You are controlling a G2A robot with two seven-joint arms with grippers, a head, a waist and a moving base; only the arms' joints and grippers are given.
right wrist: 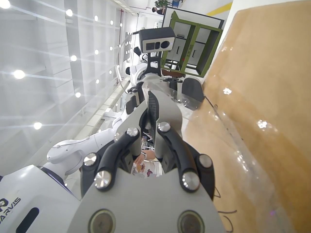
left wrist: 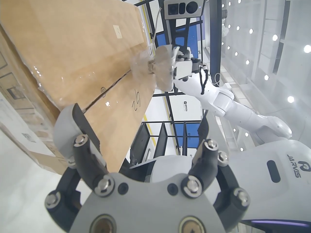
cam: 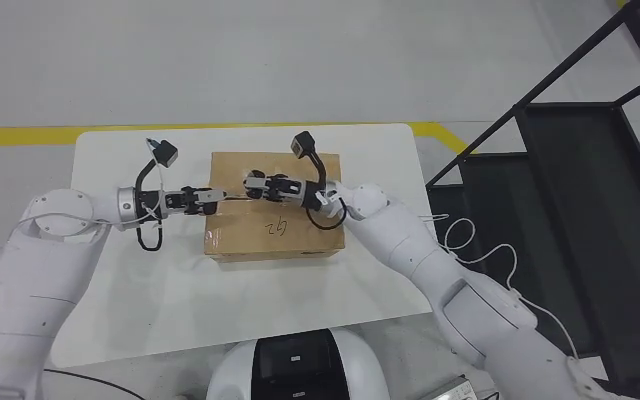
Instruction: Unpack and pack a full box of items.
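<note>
White desk carries a brown cardboard box at its middle, flaps shut, handwritten digits on top, printed panels down one side. Glossy clear tape runs along the centre seam, one end lifted off the cardboard in a crumpled wad. The right fingers are pressed together over the seam, pinching that loose tape. The left fingers are spread wide at the box's left end, holding nothing; contact with the cardboard cannot be told.
</note>
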